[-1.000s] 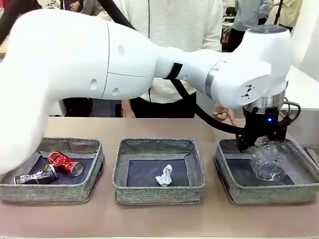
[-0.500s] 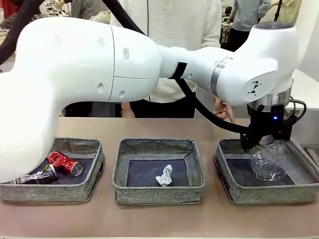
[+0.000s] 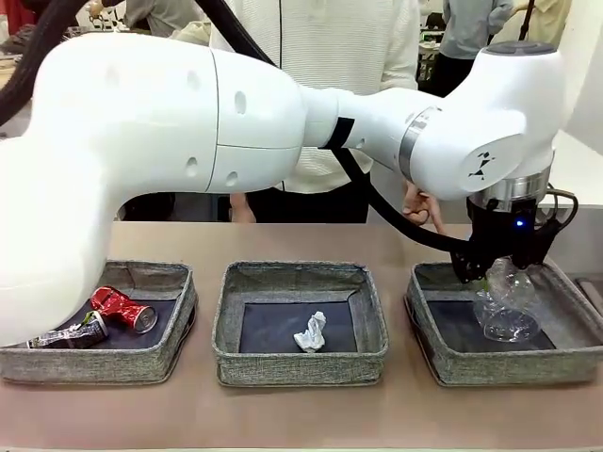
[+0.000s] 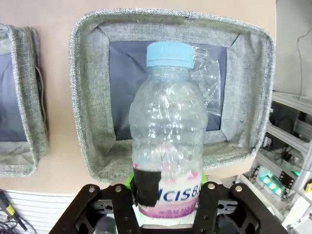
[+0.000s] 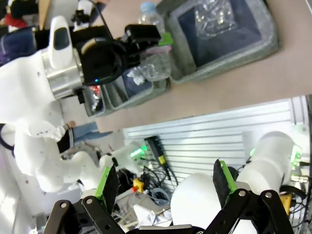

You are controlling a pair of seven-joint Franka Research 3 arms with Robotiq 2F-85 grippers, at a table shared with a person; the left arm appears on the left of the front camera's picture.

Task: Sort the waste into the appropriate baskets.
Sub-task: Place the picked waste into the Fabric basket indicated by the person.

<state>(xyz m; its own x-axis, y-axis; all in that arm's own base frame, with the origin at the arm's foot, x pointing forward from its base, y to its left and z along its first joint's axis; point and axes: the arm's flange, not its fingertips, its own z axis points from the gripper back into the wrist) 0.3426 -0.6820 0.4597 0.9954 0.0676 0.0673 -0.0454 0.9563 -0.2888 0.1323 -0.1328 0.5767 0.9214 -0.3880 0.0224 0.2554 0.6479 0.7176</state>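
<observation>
A person in a white striped top [image 3: 330, 56] stands at the far side of the tan tabletop [image 3: 301, 414]. A white slatted panel [image 5: 204, 141] and tangled cables [image 5: 151, 185] sit below the tabletop edge.

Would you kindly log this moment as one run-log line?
left gripper: around bottle, over right basket | right gripper: open, idle | cup: in right basket
</observation>
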